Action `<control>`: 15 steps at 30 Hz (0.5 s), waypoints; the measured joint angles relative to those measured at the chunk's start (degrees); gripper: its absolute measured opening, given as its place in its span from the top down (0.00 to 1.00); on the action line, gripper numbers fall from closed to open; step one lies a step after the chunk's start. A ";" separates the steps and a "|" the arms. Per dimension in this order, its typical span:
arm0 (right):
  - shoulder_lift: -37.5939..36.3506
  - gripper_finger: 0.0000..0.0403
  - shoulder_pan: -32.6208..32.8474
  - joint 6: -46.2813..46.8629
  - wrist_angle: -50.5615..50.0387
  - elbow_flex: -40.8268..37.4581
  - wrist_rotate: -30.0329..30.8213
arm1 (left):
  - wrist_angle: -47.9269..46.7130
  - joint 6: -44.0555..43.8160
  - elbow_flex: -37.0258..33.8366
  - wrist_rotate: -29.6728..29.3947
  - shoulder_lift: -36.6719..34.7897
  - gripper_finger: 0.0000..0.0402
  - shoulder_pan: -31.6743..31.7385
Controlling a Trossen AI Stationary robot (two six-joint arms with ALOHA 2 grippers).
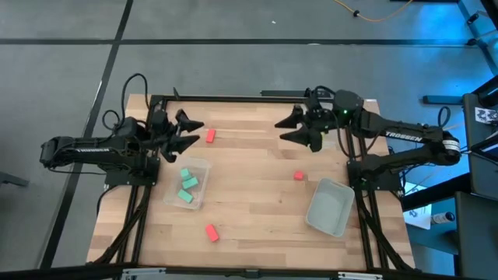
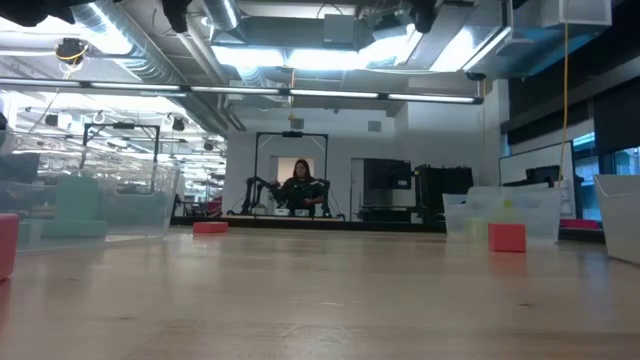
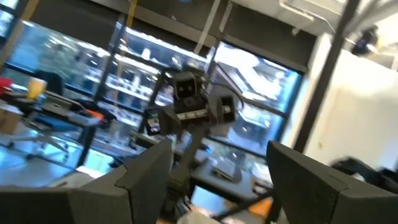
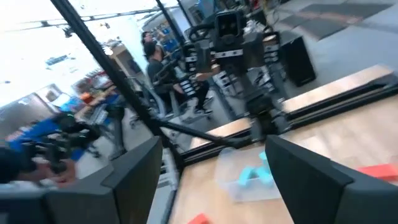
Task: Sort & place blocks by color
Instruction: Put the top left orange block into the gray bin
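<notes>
high view shows three teal blocks (image 1: 187, 185) already in the clear tub (image 1: 204, 166) on the left. three red blocks lie loose on the table (image 1: 257, 210): one far (image 1: 210, 136), one in the middle (image 1: 299, 176), one near (image 1: 211, 232). the right tub (image 1: 329, 207) looks empty, so that sorting is left. left gripper (image 1: 189, 133) and right gripper (image 1: 289, 129) are open, holding nothing. the right arm says "trossen" (image 1: 412, 138).

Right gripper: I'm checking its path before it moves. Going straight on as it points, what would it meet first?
Probably the left gripper: the open right gripper, empty, points across the table toward it, though height is unclear.
</notes>
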 joint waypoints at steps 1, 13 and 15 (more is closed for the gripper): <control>0.00 0.28 1.02 1.48 0.06 0.00 0.08 | -0.16 -0.04 0.00 1.14 0.00 0.37 -0.02; 0.00 0.28 8.91 5.46 -0.03 0.00 10.24 | -3.30 -1.03 0.00 2.80 0.00 0.37 -0.02; 0.00 0.28 9.60 5.01 0.01 0.00 11.39 | -3.67 -1.10 0.00 2.80 0.00 0.37 -0.07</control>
